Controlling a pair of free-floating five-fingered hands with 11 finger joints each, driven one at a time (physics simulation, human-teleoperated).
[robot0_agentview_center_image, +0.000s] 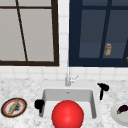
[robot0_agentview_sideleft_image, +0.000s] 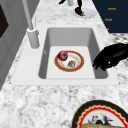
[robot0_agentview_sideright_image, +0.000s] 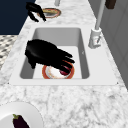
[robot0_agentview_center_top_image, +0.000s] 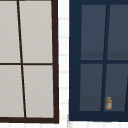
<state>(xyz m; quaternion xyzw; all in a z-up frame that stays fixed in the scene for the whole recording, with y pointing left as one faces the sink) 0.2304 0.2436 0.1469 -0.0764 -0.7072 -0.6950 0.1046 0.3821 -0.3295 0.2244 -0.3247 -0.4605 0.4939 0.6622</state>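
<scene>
The left hand (robot0_agentview_center_image: 39, 103) hangs over the left front corner of the white rectangular sink (robot0_agentview_center_image: 94, 106). Its fingers (robot0_agentview_sideleft_image: 99, 65) droop in a loose, relaxed curve and hold nothing. The right hand (robot0_agentview_center_image: 103, 87) floats above the grey marbled counter (robot0_agentview_center_image: 20, 87), just off the sink's right edge. Its fingers (robot0_agentview_sideright_image: 65, 54) are stretched out and empty.

On the sink floor lies a round white plate with an orange-red rim (robot0_agentview_sideleft_image: 57, 65). It carries a dark red apple (robot0_agentview_sideleft_image: 63, 55) and a small brownish lump (robot0_agentview_sideleft_image: 71, 63) that cannot be identified. Neither hand touches this plate.

At the counter's right front edge, a plain white plate (robot0_agentview_center_image: 114, 115) holds a purple eggplant (robot0_agentview_center_image: 122, 109), near the right hand. At the left front edge, a dark-rimmed patterned plate (robot0_agentview_center_image: 4, 110) holds a long tan loaf of bread, well apart from the left hand.

A large glossy red sphere (robot0_agentview_center_image: 67, 115) stands before the sink's front edge in the front view.

By the look of it, no handling has begun: every item rests in place and both hands are free.
</scene>
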